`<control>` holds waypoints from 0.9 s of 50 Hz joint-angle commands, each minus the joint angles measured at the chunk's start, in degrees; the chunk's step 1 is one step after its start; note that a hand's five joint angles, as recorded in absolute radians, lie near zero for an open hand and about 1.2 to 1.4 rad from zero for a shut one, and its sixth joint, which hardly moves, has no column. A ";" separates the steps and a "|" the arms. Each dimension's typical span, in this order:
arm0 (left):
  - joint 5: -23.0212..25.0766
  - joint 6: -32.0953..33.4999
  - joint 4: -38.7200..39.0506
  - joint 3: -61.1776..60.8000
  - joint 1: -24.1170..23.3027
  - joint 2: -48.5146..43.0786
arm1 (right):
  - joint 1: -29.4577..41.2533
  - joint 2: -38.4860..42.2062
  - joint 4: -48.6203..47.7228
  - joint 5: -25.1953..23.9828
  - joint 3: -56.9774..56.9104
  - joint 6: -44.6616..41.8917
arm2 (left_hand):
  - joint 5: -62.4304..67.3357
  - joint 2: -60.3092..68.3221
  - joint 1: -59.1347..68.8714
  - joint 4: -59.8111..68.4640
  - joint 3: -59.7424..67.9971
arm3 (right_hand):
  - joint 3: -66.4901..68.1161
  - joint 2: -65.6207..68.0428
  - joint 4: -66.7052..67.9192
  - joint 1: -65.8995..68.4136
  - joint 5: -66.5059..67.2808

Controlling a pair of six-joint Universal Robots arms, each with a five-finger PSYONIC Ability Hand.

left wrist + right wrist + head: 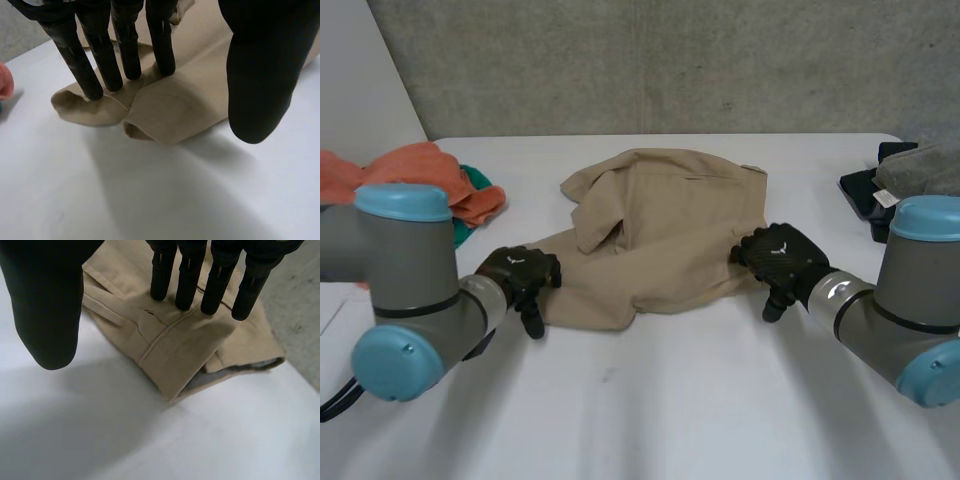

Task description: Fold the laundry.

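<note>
One pair of tan trousers (pixel 660 230) lay crumpled mid-table (pixel 670 400). The left hand (pixel 517 275) was moving at the trousers' near left end, its straight fingers (pixel 85 75) pressing on the two leg cuffs (pixel 150 120) with the thumb held apart, gripping nothing. The right hand (pixel 782 258) was moving, fingers (pixel 190 285) straight over the waistband (pixel 170 350). At far left sat one orange cloth (pixel 410 170) on one teal cloth (pixel 478 185). At far right, one grey bundle (pixel 920 170) lay on black items (pixel 865 190) with a white tag, its writing unreadable.
</note>
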 commanded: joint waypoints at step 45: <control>-1.28 -1.30 -19.90 34.19 -2.26 22.80 | 0.12 -15.62 37.88 2.99 -46.25 4.72 | 53.60 52.69 52.35 53.50 52.46 | 55.20 55.23 56.26 55.17 57.67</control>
